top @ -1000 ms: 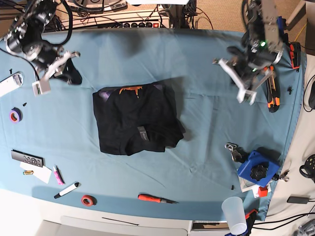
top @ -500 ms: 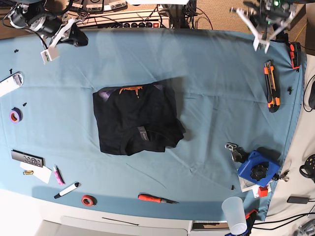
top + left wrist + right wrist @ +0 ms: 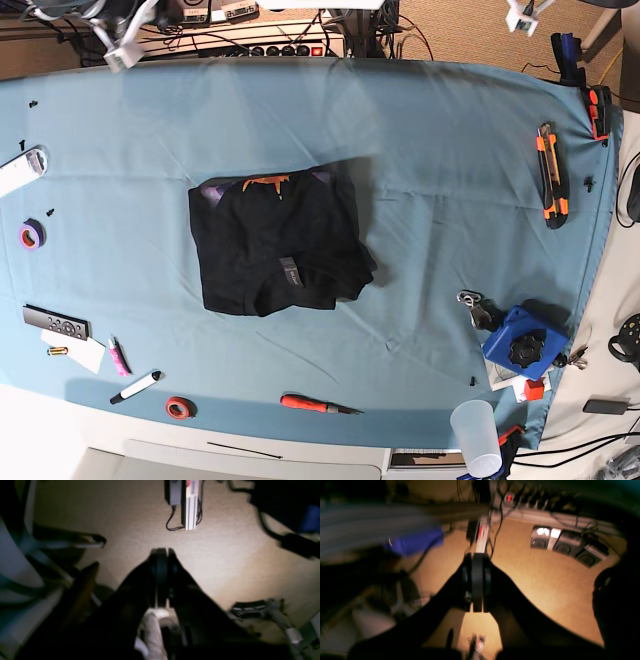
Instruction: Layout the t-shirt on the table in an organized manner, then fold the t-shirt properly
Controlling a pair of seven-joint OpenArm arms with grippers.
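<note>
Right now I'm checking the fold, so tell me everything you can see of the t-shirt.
The t-shirt is plain black soft fabric, folded into a rough rectangle, lying flat near the middle of the table. An orange-purple print shows at its far edge, a small grey tag near its front. The right edge bulges unevenly. Only the blue cloth touches it.

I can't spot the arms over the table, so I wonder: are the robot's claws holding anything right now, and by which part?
Nothing is held. The left gripper and right gripper are both shut on nothing, above the floor. The t-shirt lies folded on the table, untouched.
</note>
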